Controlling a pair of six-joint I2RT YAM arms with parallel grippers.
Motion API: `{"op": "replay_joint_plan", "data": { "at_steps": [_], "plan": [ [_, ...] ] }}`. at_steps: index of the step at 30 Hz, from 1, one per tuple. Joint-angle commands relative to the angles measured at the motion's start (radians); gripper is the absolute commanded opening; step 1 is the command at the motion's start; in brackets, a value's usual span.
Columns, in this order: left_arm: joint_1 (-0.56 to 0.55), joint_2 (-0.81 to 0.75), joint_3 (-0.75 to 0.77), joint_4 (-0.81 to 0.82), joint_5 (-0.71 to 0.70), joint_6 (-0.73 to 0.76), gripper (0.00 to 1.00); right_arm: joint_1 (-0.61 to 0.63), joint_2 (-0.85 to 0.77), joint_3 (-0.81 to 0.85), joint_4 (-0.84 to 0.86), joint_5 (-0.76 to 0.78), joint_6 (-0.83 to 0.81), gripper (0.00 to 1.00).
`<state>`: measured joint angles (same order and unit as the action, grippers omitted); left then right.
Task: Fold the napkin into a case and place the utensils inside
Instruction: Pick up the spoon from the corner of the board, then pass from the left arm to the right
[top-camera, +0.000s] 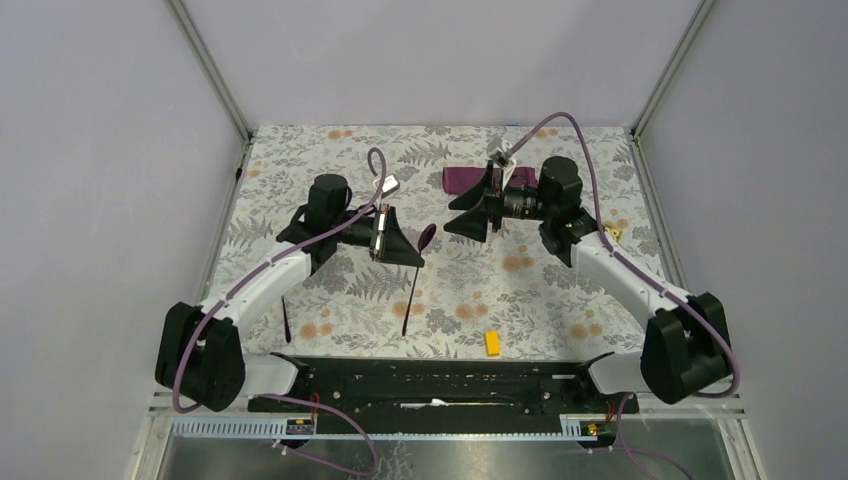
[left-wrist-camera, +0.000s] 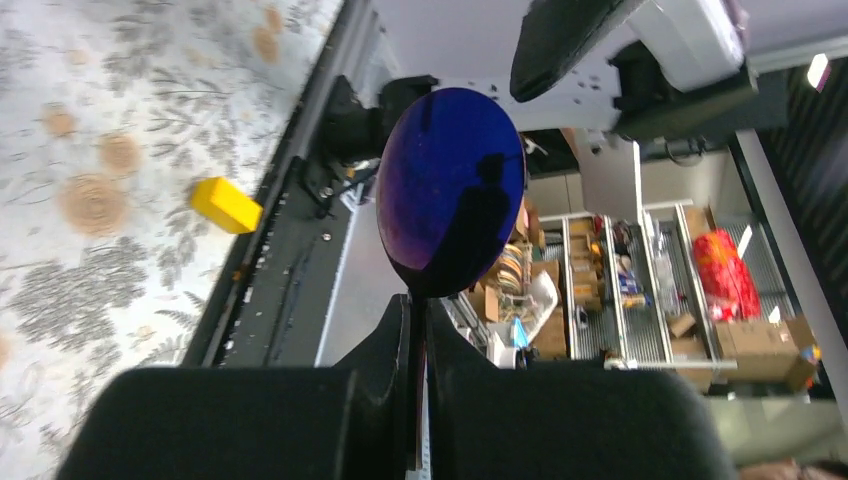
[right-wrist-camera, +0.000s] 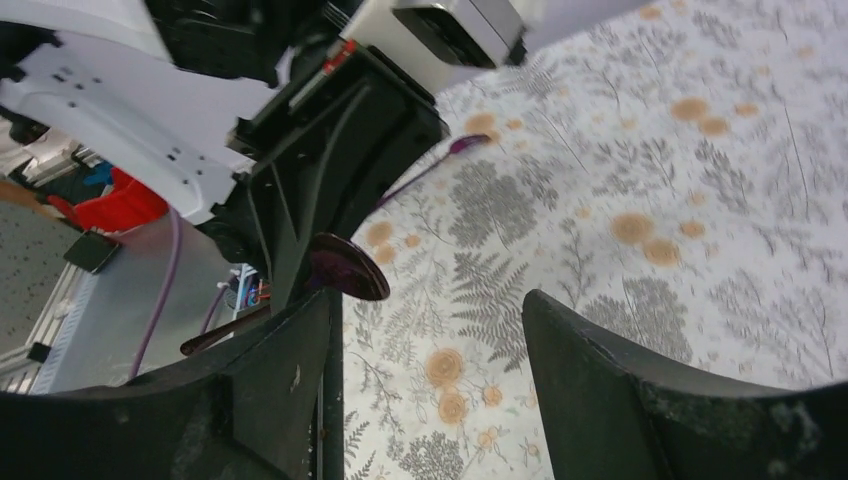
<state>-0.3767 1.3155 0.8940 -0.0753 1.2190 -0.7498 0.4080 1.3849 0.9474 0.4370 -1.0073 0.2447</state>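
My left gripper (top-camera: 412, 255) is shut on the neck of the dark purple spoon (top-camera: 426, 238), and the handle hangs toward the near edge. In the left wrist view the spoon head (left-wrist-camera: 450, 190) sticks out just past my closed gripper (left-wrist-camera: 418, 312). The second utensil (top-camera: 286, 318) lies on the table under the left arm, and also shows in the right wrist view (right-wrist-camera: 440, 165). The plum-purple case (top-camera: 462, 180) lies at the back, partly hidden by my right gripper (top-camera: 462, 212). That gripper is open and empty (right-wrist-camera: 430, 345), and faces the spoon head (right-wrist-camera: 348, 267).
A yellow block (top-camera: 492, 343) lies near the front edge, right of centre, and also shows in the left wrist view (left-wrist-camera: 226, 204). A small yellow piece (top-camera: 615, 233) lies by the right arm. Grey walls close in the floral tablecloth (top-camera: 300, 170) on three sides.
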Motion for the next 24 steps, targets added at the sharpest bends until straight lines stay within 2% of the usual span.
{"op": "replay_joint_plan", "data": {
  "at_steps": [1,10,14,16,19,24],
  "plan": [
    [-0.057,-0.076,-0.026,0.298,0.148,-0.175,0.00,0.021,-0.082,-0.006,0.096,-0.089,0.042,0.75],
    [-0.101,-0.104,-0.033,0.296,0.161,-0.188,0.00,0.055,-0.061,-0.047,0.340,-0.227,0.260,0.67],
    [-0.102,-0.114,-0.043,0.293,0.159,-0.187,0.00,0.065,-0.035,-0.047,0.414,-0.244,0.327,0.59],
    [-0.102,-0.116,-0.046,0.291,0.158,-0.189,0.00,0.066,-0.041,-0.052,0.455,-0.245,0.366,0.61],
    [-0.102,-0.119,-0.041,0.281,0.154,-0.185,0.00,0.060,-0.066,-0.050,0.399,-0.225,0.328,0.71],
    [-0.100,-0.116,-0.011,0.147,0.127,-0.098,0.00,0.023,-0.145,-0.027,0.088,-0.083,0.131,0.79]
  ]
}}
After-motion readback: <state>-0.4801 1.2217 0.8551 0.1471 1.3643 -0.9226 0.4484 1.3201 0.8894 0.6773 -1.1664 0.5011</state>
